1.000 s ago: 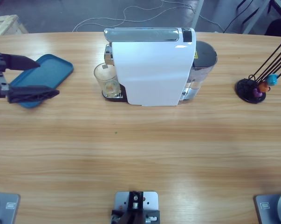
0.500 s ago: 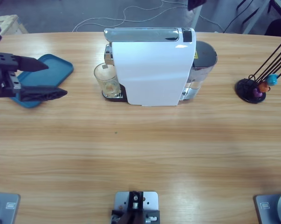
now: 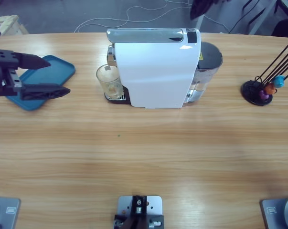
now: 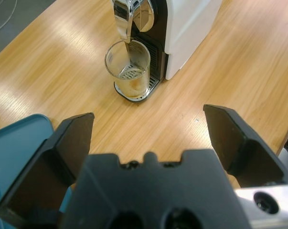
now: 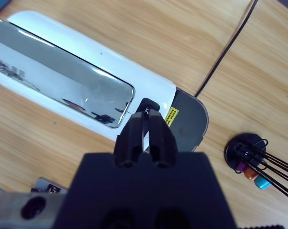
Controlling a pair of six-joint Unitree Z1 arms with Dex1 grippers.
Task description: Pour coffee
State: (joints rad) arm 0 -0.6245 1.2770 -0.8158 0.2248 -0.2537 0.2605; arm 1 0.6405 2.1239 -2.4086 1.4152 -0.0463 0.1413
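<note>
My left claw [image 3: 41,76] hangs over the worktop's [image 3: 144,152] left end, its two black jaws spread wide apart and holding nothing. One jaw lies over the teal tray [image 3: 53,67] that sits near the far left corner; the other lies over the tray's near part. Along this claw [image 4: 148,138] I look at the glass cup [image 4: 128,69], which stands upright on the drip grate under the chrome spout [image 4: 122,19] of the coffee machine [image 4: 191,24]. The cup [image 3: 109,82] is empty. The cup is well apart from my jaws, with bare wood between us.

The white coffee machine [image 3: 155,71] stands toward the far edge, near the middle, its grey water tank [image 3: 208,64] on the side away from the cup. My right claw [image 5: 144,131] is up above the machine [image 5: 86,90], jaws pressed together and empty, over the end of its chrome lid [image 5: 53,76] beside the tank [image 5: 189,119]. In the high view only a dark bit of it [image 3: 201,7] shows at the top edge.

Near the worktop's right end stands a black capsule holder [image 3: 258,90] with coloured capsules [image 3: 272,85].
</note>
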